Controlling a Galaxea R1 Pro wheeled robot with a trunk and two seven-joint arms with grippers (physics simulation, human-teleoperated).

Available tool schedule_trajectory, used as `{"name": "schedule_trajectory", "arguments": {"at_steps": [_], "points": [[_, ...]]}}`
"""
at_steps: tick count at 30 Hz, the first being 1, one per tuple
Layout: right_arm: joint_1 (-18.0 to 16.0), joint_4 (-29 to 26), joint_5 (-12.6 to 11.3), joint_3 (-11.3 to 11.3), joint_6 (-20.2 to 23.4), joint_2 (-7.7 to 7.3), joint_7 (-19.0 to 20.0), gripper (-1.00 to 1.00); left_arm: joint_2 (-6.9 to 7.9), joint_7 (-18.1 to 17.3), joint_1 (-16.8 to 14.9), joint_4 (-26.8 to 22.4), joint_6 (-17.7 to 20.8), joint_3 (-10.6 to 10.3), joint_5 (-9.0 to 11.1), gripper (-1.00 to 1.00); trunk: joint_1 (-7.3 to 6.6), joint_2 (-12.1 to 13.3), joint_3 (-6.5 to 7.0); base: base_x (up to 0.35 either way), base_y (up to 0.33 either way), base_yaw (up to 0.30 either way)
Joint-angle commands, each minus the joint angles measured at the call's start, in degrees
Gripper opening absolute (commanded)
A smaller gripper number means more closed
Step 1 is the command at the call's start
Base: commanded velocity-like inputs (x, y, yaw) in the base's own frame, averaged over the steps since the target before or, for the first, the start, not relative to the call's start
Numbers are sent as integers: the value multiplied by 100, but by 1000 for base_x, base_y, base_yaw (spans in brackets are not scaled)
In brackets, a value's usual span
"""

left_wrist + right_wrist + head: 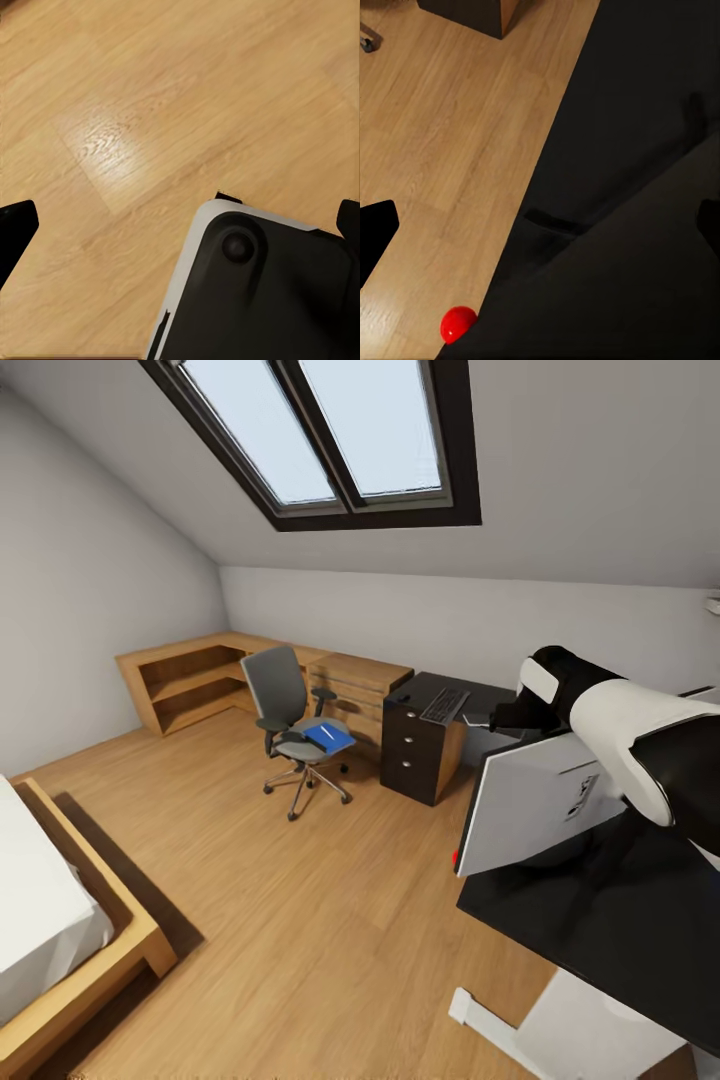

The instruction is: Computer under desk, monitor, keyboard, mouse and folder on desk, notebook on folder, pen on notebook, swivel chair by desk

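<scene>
The monitor (535,800) stands on the black desk (600,930), pale back toward the head camera (red dot (457,324) at its lower corner). The right arm (640,735) reaches over its top edge; whether either pincer is spread, I cannot tell. Beyond, the keyboard (445,706) lies on a dark drawer cabinet (420,750). Farther left, the blue folder (329,737) rests on the swivel chair (290,725), before a wooden shelf unit (200,680).
</scene>
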Motion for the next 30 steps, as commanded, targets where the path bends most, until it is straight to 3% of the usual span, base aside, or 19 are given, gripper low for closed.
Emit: {"name": "schedule_trajectory", "arguments": {"at_steps": [1,2,5,6,7,9,11,16,21,24,25,29,30], "points": [[-5,-2,-55,16,7,0,-39,100,0,9,2,-10,-6,-10,26,100,0,-8,-9,-75,0,0],[-5,-11,-55,14,-4,0,-36,100,0,9,2,-10,-6,-9,26,100,0,-8,-9,-48,0,0],[-5,-213,-49,5,-587,-2,-32,100,0,3,2,-9,-6,-11,26,100,0,-8,-9,-9,0,0],[-5,-461,-51,-1,-1051,-9,-49,100,-3,3,2,-10,-6,-11,22,100,0,-8,-9,-3,0,0],[-7,-616,-49,-3,-1217,-22,-56,100,-4,2,2,-10,-6,-11,21,100,0,-8,-9,-2,0,0],[-10,-784,-50,-7,-1331,-48,-71,100,-6,1,2,-10,-6,-11,19,100,0,-8,-9,-1,0,0],[-7,-1521,-71,-19,-1493,-242,-168,100,-8,1,2,-10,-6,-11,16,100,0,-8,-9,0,0,0],[-6,-2137,-85,-28,-1523,-348,-205,100,-8,0,2,-10,-6,-11,11,100,0,-8,-9,0,0,0],[65,-2710,-96,-32,-1522,-548,-291,100,-10,0,2,-10,-6,-11,6,100,0,-8,-9,0,0,0],[228,-3149,-122,-51,-1533,-758,-596,100,-14,0,2,-10,-6,-16,-2,100,0,-8,-9,0,0,0],[338,-3513,-174,-72,-1546,-888,-853,100,-15,0,2,-10,-6,-17,-4,100,0,-8,-9,0,0,0],[647,-4500,-371,-105,-1579,-1102,-1618,100,-16,0,2,-10,-6,-19,-7,100,0,-8,-9,0,0,0],[929,-5368,-567,-126,-1591,-1221,-2354,100,-14,0,2,-10,-6,-19,-8,100,0,-8,-9,0,0,0]]}}
